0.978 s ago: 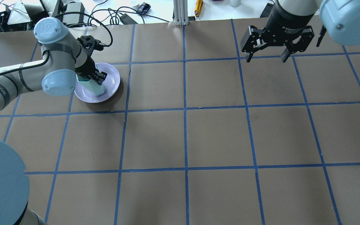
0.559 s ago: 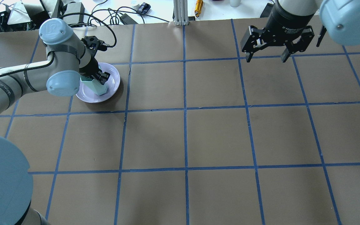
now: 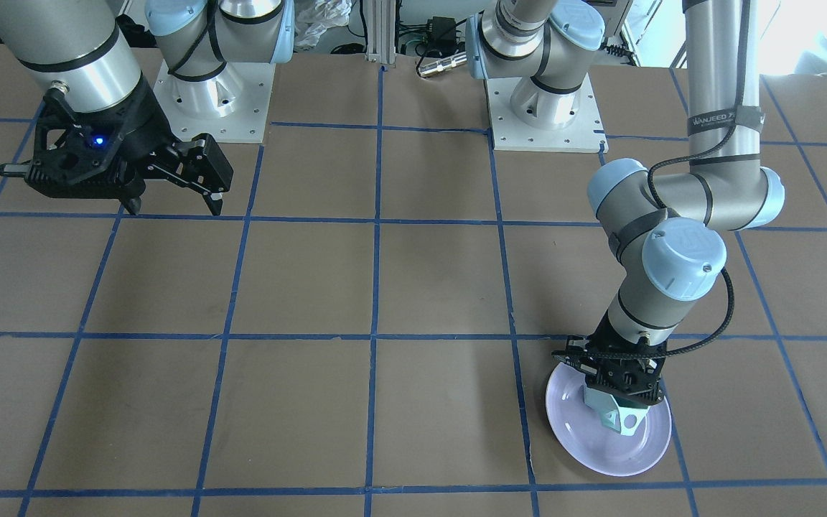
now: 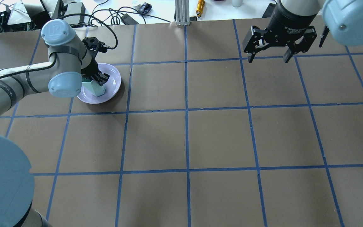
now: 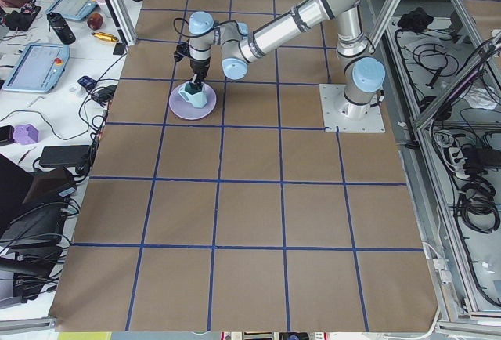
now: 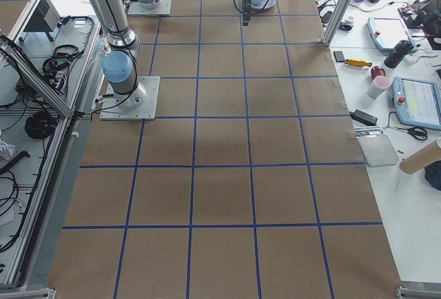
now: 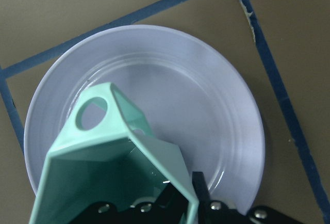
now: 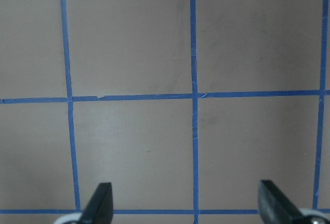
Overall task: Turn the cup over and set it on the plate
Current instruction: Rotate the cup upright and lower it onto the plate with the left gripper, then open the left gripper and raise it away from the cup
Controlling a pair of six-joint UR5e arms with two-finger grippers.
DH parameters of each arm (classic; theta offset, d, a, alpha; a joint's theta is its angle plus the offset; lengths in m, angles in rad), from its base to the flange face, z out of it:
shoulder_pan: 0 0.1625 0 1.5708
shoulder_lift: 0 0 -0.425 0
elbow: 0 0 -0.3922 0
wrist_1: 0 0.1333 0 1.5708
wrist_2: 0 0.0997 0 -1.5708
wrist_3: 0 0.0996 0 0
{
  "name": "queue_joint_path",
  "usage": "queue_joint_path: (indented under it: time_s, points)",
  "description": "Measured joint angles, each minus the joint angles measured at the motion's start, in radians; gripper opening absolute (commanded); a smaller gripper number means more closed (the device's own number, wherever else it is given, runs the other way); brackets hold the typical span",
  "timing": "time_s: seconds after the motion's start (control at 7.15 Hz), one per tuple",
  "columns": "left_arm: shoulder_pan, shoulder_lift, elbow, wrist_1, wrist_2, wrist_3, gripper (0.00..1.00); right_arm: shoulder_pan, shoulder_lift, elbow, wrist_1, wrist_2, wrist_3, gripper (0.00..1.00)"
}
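Left gripper [image 4: 100,81] pinches cup [image 4: 95,89] wall, mouth-up, tilted, directly over plate [image 4: 113,72] middle; right gripper [image 4: 268,59] spread, well apart.

a strap [image 3: 723,117] on the left arm [image 3: 715,64] reads "wanjeed".

Left arm: elbow bent, wrist directed downward. Left gripper [image 3: 619,391]: vertical, fingers [image 7: 198,189] clamped on the wall of the cup [image 7: 154,154] directly beneath the tool. Right arm: raised, wrist directed downward. Right gripper [image 4: 267,59]: vertical, fingers [image 8: 100,204] spread wide apart.
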Motion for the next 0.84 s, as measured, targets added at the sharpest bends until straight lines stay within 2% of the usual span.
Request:
queue_joint_path:
  time_s: [0.28,0.56,0.84]
  points:
    - [0.0,-0.001,0.001,-0.001,-0.001,0.0,1.0,0.0,0.0,0.0,0.0,-0.001,0.0,1.0]
    - [-0.003,0.042,0.006,-0.034,0.001,-0.002,1.0,0.0,0.0,0.0,0.0,0.0,0.001,1.0]
    - [-0.008,0.144,0.021,-0.174,-0.001,-0.016,1.0,0.0,0.0,0.0,0.0,-0.001,0.001,1.0]
